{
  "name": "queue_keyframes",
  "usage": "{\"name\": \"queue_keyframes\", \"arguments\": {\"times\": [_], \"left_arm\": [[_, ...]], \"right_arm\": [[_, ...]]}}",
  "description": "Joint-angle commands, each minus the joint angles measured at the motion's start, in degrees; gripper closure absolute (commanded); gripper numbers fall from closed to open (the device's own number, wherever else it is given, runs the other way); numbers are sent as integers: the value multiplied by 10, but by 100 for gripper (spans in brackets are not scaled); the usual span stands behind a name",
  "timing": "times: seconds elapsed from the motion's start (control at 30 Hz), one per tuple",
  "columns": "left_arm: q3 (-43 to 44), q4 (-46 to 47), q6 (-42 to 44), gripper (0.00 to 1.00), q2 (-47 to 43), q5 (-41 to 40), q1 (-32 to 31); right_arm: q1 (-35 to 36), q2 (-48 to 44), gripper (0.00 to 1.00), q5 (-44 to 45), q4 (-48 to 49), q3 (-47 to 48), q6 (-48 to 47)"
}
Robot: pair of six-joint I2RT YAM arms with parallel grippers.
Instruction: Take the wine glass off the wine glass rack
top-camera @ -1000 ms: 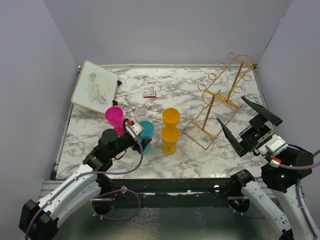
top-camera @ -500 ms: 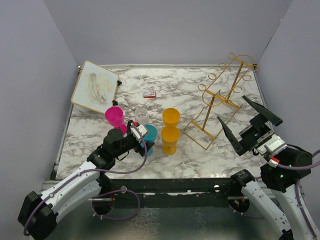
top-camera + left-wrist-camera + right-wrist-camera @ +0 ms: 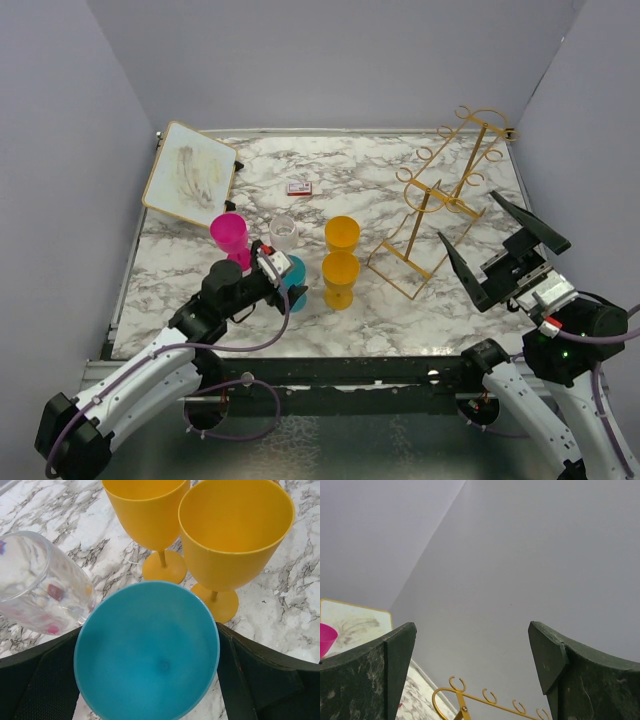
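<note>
Left gripper (image 3: 288, 272) straddles the upright teal plastic wine glass (image 3: 146, 650); whether it pinches the bowl, I cannot tell. Right gripper (image 3: 465, 216) gapes wide, empty, near the gold thin-wire rack (image 3: 440, 196).

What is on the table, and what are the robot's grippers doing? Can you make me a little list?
rack: gold wire rack at the back right, no glass hanging on it
glasses on the table: pink glass, clear glass, blue glass, two yellow glasses
left gripper: a finger on each side of the blue glass's bowl; a squeeze cannot be told
right gripper: open, empty, raised beside the rack
</note>
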Motion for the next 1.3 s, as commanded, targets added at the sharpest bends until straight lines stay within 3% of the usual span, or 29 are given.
{"name": "queue_keyframes", "arguments": {"times": [0.0,0.27,0.37,0.5,0.63,0.77,0.9,1.03,1.27], "left_arm": [[31,-37,-1,1,-36,4,-2],[113,-185,15,1,-109,-21,-2],[172,-212,-23,1,-133,-68,-2],[267,-197,-102,1,-87,-170,-2],[394,-183,-154,1,19,-259,-2],[488,-130,-133,1,91,-291,-2],[535,-48,-88,1,118,-325,-2],[594,-33,-49,1,130,-301,-2],[586,-18,-43,1,99,-307,-3]], "right_arm": [[3,-1,4,20,1,25,-8],[3,8,4,28,-1,31,19],[2,32,4,50,-42,61,68],[3,75,4,77,-144,125,93],[3,87,4,131,-171,146,120],[3,93,4,203,-202,183,157],[3,95,3,251,-197,203,192],[3,98,3,274,-197,228,204],[3,98,1,324,-181,231,211]]}}
